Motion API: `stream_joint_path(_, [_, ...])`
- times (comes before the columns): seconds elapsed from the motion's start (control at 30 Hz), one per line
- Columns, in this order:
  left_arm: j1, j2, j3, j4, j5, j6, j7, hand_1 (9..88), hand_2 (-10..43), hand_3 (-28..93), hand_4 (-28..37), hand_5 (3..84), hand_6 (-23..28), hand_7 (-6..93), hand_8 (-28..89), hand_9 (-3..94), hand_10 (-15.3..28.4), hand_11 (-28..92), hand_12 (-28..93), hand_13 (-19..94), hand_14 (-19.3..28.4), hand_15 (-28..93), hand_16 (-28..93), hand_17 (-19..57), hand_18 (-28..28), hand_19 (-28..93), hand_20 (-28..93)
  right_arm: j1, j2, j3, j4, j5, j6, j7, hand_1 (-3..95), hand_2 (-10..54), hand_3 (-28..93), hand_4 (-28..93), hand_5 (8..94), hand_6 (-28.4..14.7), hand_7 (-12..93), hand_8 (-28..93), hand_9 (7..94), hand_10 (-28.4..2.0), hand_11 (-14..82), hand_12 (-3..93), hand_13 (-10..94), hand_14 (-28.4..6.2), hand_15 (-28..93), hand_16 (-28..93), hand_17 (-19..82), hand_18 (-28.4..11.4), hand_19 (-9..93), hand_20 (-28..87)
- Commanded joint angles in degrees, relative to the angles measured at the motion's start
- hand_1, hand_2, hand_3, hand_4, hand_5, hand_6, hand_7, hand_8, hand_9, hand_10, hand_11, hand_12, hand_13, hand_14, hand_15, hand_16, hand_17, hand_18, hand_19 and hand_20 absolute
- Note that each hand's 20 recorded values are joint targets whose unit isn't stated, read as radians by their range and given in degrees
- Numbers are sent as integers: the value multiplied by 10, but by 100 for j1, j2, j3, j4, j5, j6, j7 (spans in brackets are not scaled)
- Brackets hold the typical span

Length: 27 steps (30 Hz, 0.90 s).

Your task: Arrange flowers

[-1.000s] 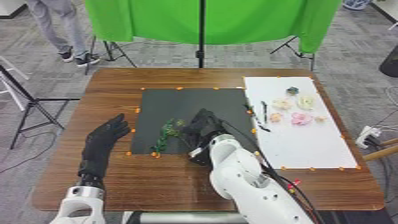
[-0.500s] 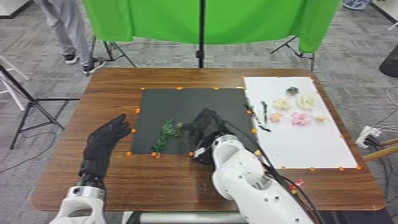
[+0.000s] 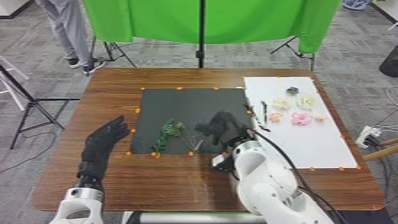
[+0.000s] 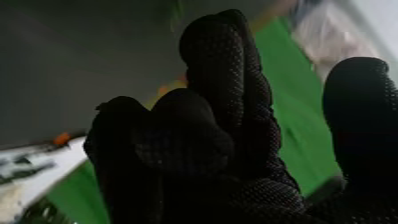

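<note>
At four o'clock on black mat (image 3: pixel 178 106) | right hand (image 3: pixel 224 129): thumb, fingers apart | risk: low sweep toward nine drags green sprigs (image 3: pixel 166 133)

white shells, black hands on this two-armed robot!
and what a contrast: the left arm (image 3: pixel 80 201) is glossy white with rounded edges, a dark opening in its shell, then a slim black wrist section (image 3: pixel 91 169) leading to the left hand (image 3: pixel 105 135), all black fabric. over to the right arm (image 3: pixel 265 174), white again, chunky and curved, dotted with small dark round spots, a black cable (image 3: pixel 286 156) looping beside it, and the right hand (image 3: pixel 224 130) black too. up close in the wrist view, that right hand (image 4: pixel 222 65) shows dimpled, grainy fabric, rounded tips and raised seams!
</note>
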Motion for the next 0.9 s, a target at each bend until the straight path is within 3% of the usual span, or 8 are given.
stream_joint_path(0.03, [57, -47, 1, 11, 45, -90, -71, 208, 4, 703, -283, 432, 49, 93, -61, 404, 130, 163, 93, 323, 169, 257, -35, 49, 119, 87, 185, -61, -29, -294, 123, 262, -235, 95, 241, 39, 617, -135, 800, -38, 172, -81, 902, -130, 421, 255, 937, -38, 615, 308, 725, -101, 932, 569])
stream_joint_path(0.4, [71, -59, -3, 10, 43, -89, -74, 208, 4, 704, -283, 432, 48, 93, -61, 403, 129, 162, 93, 321, 169, 256, -35, 49, 120, 87, 185, -38, -113, -386, 233, 341, -289, 48, 240, 47, 611, -129, 795, -38, 162, -80, 902, -133, 417, 258, 937, -40, 615, 303, 725, -100, 932, 568])
stream_joint_path(0.6, [85, -78, -14, 5, 41, -105, -78, 208, 4, 704, -283, 432, 48, 93, -60, 403, 129, 162, 93, 321, 169, 255, -34, 48, 120, 87, 185, -143, -68, 297, -71, 482, -459, 143, 240, 44, 613, -127, 800, -36, 170, -76, 902, -132, 416, 258, 937, -40, 615, 302, 724, -100, 932, 566])
stream_joint_path(0.7, [107, -78, -24, -7, 39, -79, -96, 208, 4, 704, -283, 431, 49, 91, -60, 402, 129, 162, 92, 321, 169, 255, -34, 48, 120, 87, 185, 17, 208, 675, -154, 430, -206, 129, 257, 15, 626, -121, 804, -35, 176, -74, 902, -129, 417, 258, 937, -40, 615, 302, 724, -100, 932, 567])
stream_joint_path(0.77, [129, -74, -25, -18, 45, -63, -99, 208, 4, 704, -283, 432, 48, 92, -60, 402, 129, 163, 93, 321, 170, 257, -34, 47, 120, 88, 185, 345, 515, 713, 63, 157, 175, 148, 274, -12, 636, -118, 804, -34, 177, -74, 902, -126, 419, 259, 937, -40, 615, 303, 722, -101, 932, 571])
stream_joint_path(0.9, [84, -70, -6, -3, 65, -87, -96, 208, 3, 705, -283, 432, 49, 93, -60, 402, 129, 164, 93, 320, 170, 256, -35, 47, 120, 89, 185, 995, 988, 773, 650, -208, 396, 275, 301, -82, 659, -123, 763, -29, 158, -75, 894, -122, 435, 264, 937, -36, 620, 312, 718, -107, 932, 591])
